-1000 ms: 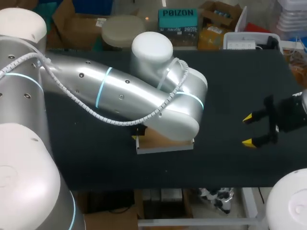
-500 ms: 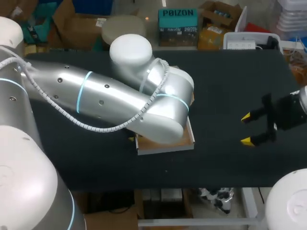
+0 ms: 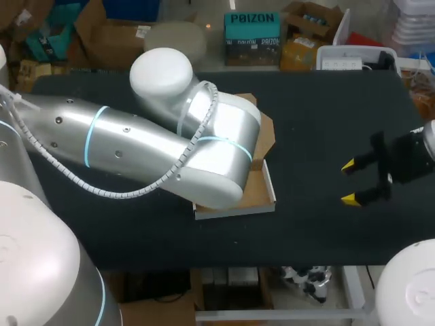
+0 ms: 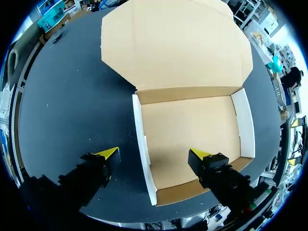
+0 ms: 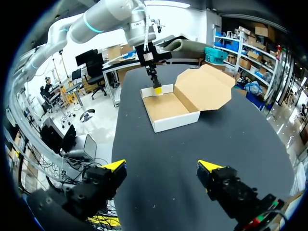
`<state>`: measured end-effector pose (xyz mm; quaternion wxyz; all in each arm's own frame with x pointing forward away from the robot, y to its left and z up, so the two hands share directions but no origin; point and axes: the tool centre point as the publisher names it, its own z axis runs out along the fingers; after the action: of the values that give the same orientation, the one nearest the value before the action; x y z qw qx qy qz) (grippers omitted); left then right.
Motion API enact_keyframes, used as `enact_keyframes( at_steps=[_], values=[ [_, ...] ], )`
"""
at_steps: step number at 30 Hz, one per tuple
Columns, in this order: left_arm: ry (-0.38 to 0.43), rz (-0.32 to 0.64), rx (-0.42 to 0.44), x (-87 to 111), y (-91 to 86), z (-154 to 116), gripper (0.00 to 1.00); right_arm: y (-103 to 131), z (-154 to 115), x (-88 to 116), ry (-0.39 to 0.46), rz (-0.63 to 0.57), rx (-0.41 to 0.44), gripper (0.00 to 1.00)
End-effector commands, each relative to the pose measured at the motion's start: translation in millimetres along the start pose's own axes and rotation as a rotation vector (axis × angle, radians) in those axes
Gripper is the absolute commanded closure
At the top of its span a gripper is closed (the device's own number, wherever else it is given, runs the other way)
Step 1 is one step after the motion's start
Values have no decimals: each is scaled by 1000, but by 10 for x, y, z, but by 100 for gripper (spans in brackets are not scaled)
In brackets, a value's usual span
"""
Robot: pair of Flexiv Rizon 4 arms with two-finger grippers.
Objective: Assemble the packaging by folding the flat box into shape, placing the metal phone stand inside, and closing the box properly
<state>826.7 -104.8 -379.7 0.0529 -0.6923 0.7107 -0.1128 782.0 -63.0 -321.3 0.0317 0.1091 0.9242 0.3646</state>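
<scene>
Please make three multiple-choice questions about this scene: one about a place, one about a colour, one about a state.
1. Where is the left gripper? A) above the box's side wall B) beside the right gripper C) off the table
2. What colour are the box's outer walls? A) black B) white C) green
3. How is the lid? A) shut B) torn off C) open, folded back

Key: 1 A, one fingertip hangs over the box's inside, the other over the table.
2 B, the right wrist view shows white sides.
3 C, the lid stands open behind the box's walls.
</scene>
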Motion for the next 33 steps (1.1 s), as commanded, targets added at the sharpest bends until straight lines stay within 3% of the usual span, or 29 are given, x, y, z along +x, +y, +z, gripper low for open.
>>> enact_keyframes(
  at_steps=[1,7,13,22,33],
  values=[
    [100,54,53,-81,73,-119,0,10,-12,-19,8,0,-2,0],
    [194,192,114,-131,36,-236,0,27,-5,-29,9,1,1,0],
    [235,276,145,-197,-11,-296,0,48,11,-48,10,4,6,0],
    [243,459,187,-291,-3,-378,0,107,32,-77,13,1,9,0],
    [207,567,206,-315,-93,-411,0,184,58,-107,16,-8,14,0]
  ],
)
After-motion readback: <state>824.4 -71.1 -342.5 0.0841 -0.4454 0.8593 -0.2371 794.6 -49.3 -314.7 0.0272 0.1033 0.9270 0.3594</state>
